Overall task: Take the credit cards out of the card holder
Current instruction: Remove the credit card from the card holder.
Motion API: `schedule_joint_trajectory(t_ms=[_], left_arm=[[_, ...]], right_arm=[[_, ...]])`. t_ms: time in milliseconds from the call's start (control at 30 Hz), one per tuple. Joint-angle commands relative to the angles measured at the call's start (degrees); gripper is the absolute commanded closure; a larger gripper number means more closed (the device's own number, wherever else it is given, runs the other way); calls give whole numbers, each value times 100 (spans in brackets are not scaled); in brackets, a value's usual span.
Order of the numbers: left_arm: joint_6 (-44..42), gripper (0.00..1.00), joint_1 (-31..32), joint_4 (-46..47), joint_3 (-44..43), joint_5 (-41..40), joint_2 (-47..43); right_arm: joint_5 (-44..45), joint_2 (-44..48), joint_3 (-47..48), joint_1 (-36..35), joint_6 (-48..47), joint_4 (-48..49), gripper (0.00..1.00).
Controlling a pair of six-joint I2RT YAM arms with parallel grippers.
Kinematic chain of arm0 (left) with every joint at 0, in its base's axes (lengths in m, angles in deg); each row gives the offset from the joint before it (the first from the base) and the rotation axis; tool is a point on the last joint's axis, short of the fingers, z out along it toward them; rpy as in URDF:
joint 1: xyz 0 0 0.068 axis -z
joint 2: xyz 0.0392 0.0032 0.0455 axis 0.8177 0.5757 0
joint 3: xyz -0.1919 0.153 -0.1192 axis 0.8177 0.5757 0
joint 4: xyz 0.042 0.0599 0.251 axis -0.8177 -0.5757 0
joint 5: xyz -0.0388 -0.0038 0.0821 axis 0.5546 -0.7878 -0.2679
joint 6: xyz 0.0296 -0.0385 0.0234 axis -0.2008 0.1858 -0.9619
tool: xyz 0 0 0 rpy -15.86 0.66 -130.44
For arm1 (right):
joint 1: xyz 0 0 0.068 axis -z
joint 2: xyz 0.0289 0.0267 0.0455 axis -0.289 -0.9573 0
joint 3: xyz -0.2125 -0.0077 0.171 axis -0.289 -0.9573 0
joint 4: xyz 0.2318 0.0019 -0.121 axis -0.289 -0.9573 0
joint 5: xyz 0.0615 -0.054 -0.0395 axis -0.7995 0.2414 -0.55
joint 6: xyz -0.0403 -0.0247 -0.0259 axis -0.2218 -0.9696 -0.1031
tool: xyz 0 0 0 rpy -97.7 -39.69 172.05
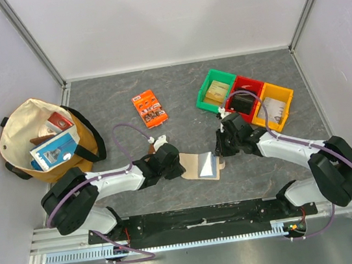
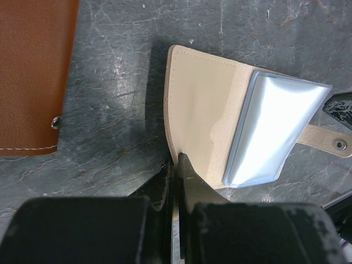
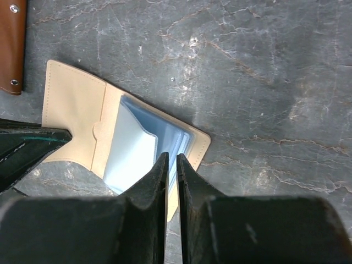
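The beige card holder (image 1: 202,166) lies open on the grey table between both arms, its pale blue sleeves (image 3: 132,151) facing up. My left gripper (image 2: 177,159) is shut on the left edge of the card holder (image 2: 203,110), on its plain flap. The snap tab (image 2: 330,142) sticks out on the right side. My right gripper (image 3: 171,157) stands at the edge of the sleeves with only a thin slit between its jaws; I cannot tell whether a sleeve is pinched. No credit cards show.
A brown wallet (image 2: 33,71) lies just left of the holder. An orange packet (image 1: 150,108) lies behind it. Green (image 1: 216,90), red (image 1: 245,98) and yellow (image 1: 276,106) bins stand at the back right. A canvas bag (image 1: 46,140) sits far left.
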Motion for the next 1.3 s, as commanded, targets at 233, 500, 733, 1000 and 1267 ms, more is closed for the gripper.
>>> schedule_joint_trajectory(t_ms=[233,500,733,1000,1267], left_arm=[[193,98,-79,387,42,-36,72],[263,98,-79,510,209,-80,-43],[290,98,-70,554,297,-98,-78],[290,98,-79,589,306,-54,-78],[290,98,-87,633,324,-28,-69]], right_arm=[[-585,-387,247,-403,-53,537,85],[-324,-1,511,-623,43,416,83],[549,140,476,-500,210,-69,34],[84,-167,335,-491,228,317,21],[-356,-492,362,-500,202,599,25]])
